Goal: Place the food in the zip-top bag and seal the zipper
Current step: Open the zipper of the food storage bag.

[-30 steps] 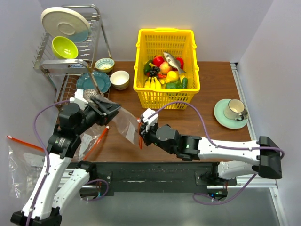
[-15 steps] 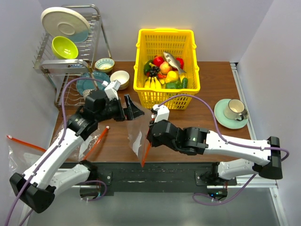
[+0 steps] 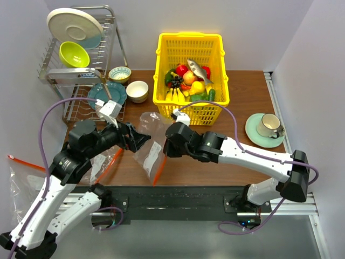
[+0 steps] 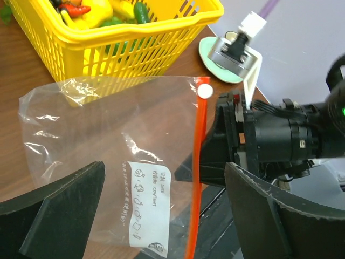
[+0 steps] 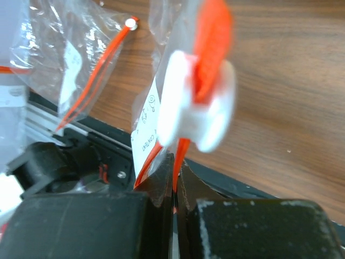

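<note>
Left wrist view: zip-top bag [image 4: 108, 140] was empty and hung sideways in front of the camera. The zipper [image 4: 198, 178] ran down its right edge, with the white slider [image 4: 204, 90] at the top end. Couldn't tell whether the mouth was parted or zipped, or whether the bag's lower edge touched the bench [image 3: 242, 91].

Right claw [image 5: 173, 178] was clenched on the zipper strip and carried the bag by that edge. Left claw [image 3: 138, 139] had its jaws spread wide and held nothing. It faced the bag's flat side, close but apart from it.

All the food [image 3: 188, 86] sat in the yellow basket [image 3: 190, 38] just behind the bag; none was bagged.

Judgement: this was the bag-prep step, with loading not started and sealing a long way off.

Next move probably falls to the left claw:
- Either pinch the free lip opposite the right claw and pull the mouth open, or go to the basket for the first piece.
- The film is thin and crinkly, so a grab could easily catch both layers.
- The right claw needs to hold steady.

A spare bag [image 3: 102, 162] lay on the bench under the left arm. Don't confuse the two.
</note>
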You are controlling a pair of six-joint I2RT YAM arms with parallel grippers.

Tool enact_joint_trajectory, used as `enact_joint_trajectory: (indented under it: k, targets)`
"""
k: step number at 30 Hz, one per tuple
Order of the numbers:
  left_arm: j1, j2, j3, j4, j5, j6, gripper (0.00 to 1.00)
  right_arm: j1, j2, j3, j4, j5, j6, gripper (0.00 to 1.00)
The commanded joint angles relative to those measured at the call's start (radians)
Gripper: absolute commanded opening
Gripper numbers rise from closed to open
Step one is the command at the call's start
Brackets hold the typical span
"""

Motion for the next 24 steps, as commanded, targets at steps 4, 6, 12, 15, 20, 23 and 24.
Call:
enact_joint_trajectory:
  k: [4, 6, 12, 15, 20, 23, 24]
  targets:
    - [-0.002, -0.023, -0.039, -0.007, -0.011, 0.081, 0.92, -0.016, 0.044, 0.159, 0.06, -0.079, 0.046, 0.0]
    - [-0.002, -0.032, -0.037, -0.002, -0.002, 0.086, 0.9, -0.016, 0.049, 0.185, 0.066, -0.091, 0.044, 0.0]
    - [-0.002, -0.024, 0.027, -0.046, 0.012, 0.108, 0.86, -0.015, 0.053, 0.242, 0.066, -0.093, 0.041, 0.0]
    - [-0.002, -0.013, 0.07, -0.076, 0.025, 0.117, 0.84, -0.016, 0.072, 0.277, 0.017, -0.078, 0.052, 0.0]
    - [-0.002, 0.0, 0.128, -0.126, 0.021, 0.15, 0.81, -0.016, 0.09, 0.293, 0.008, -0.087, 0.07, 0.0]
    - [-0.002, 0.008, 0.133, -0.142, 0.016, 0.161, 0.78, -0.016, 0.087, 0.286, 0.012, -0.093, 0.079, 0.0]
    - [-0.002, 0.008, 0.133, -0.148, 0.006, 0.164, 0.77, -0.018, 0.085, 0.283, 0.011, -0.091, 0.081, 0.0]
